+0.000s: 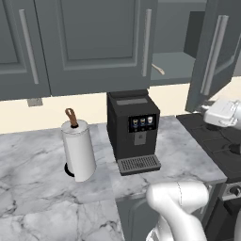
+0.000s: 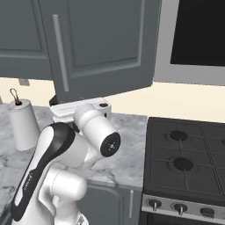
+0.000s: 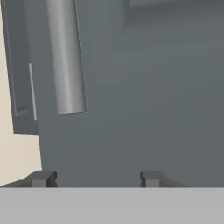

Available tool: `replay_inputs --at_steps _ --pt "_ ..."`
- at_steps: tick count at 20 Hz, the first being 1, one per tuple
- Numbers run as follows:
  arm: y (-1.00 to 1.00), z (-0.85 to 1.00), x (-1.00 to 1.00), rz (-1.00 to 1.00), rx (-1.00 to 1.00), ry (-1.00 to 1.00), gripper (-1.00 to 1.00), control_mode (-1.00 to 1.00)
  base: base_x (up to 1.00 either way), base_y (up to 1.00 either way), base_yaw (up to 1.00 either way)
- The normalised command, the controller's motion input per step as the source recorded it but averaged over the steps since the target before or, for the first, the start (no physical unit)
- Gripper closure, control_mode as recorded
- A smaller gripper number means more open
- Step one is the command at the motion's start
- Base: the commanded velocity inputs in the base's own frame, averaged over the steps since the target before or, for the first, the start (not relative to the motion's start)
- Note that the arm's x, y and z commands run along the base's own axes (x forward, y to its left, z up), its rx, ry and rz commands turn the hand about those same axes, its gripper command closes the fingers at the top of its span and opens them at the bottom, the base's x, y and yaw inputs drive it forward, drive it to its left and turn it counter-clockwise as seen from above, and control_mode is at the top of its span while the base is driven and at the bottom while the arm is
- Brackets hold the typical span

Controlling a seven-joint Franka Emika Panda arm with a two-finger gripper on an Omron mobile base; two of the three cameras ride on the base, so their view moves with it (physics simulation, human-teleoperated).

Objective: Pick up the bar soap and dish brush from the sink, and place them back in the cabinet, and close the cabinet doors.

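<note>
Marble counter [image 1: 33,188] runs under the dark upper cabinet [image 1: 174,66], carrying a paper towel roll [image 1: 79,149] and a black coffee machine [image 1: 133,132], with a gas stove [image 2: 184,162] off to the right. One of the cabinet doors [image 1: 214,52] stands swung out, leaving the grey shelf exposed, and a thin pale piece that looks like the dish brush [image 1: 158,69] handle lies on that shelf; I cannot make out the bar soap anywhere. In the hand view the gripper [image 3: 96,178] sits close against the face of a door panel, just below the lower end of its silver bar handle [image 3: 65,57]. Its two fingertips [image 3: 41,178] stand apart with nothing between them. That placement suggests the hand is set to push the door shut, so the storing looks partly or wholly done and the closing is the step in hand.
</note>
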Motion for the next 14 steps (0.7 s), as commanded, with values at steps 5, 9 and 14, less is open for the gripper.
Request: replay_inputs --at_steps 5,9,14 --pt "0.11 0.00 0.46 -0.01 0.00 0.00 -1.00 -1.00 0.00 0.00 0.00" --pt "0.16 0.00 0.40 -0.04 0.00 0.00 -1.00 -1.00 0.00 0.00 0.00" --pt "0.25 0.00 0.38 -0.09 0.00 0.00 -1.00 -1.00 0.00 0.00 0.00"
